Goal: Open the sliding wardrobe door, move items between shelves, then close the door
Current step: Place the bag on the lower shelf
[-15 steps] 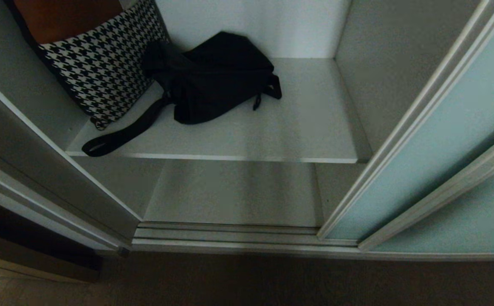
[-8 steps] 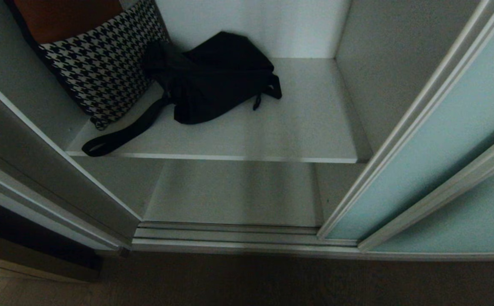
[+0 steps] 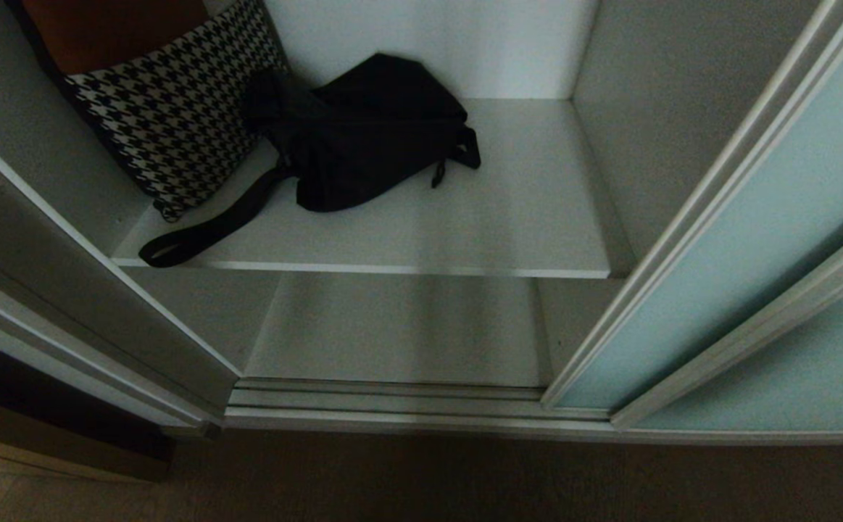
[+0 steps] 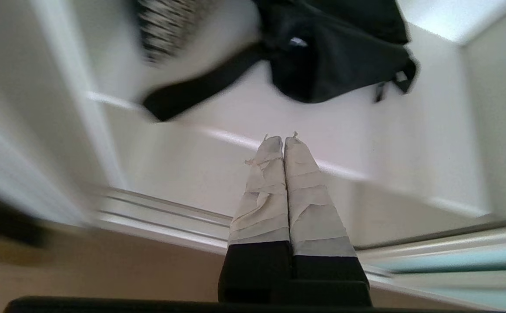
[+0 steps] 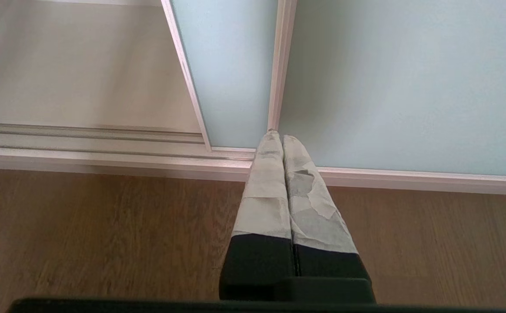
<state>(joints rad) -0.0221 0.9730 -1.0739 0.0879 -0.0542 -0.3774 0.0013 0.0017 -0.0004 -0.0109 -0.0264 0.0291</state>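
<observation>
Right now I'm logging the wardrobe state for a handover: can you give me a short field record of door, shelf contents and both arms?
door: sliding wardrobe door slid to the right, bay open
upper shelf: black bag, strap trailing to the front edge; houndstooth cushion leaning at left
lower shelf: nothing seen on it
left gripper: jaws shut, empty, pointing into the bay
right gripper: jaws shut, empty, low by the floor track

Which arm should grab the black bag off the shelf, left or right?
Left, probably. The left end effector, shut and empty, already faces the black bag and its strap on the shelf. The right end effector, also shut, points at the sliding wardrobe door near the floor, away from the bag.
</observation>
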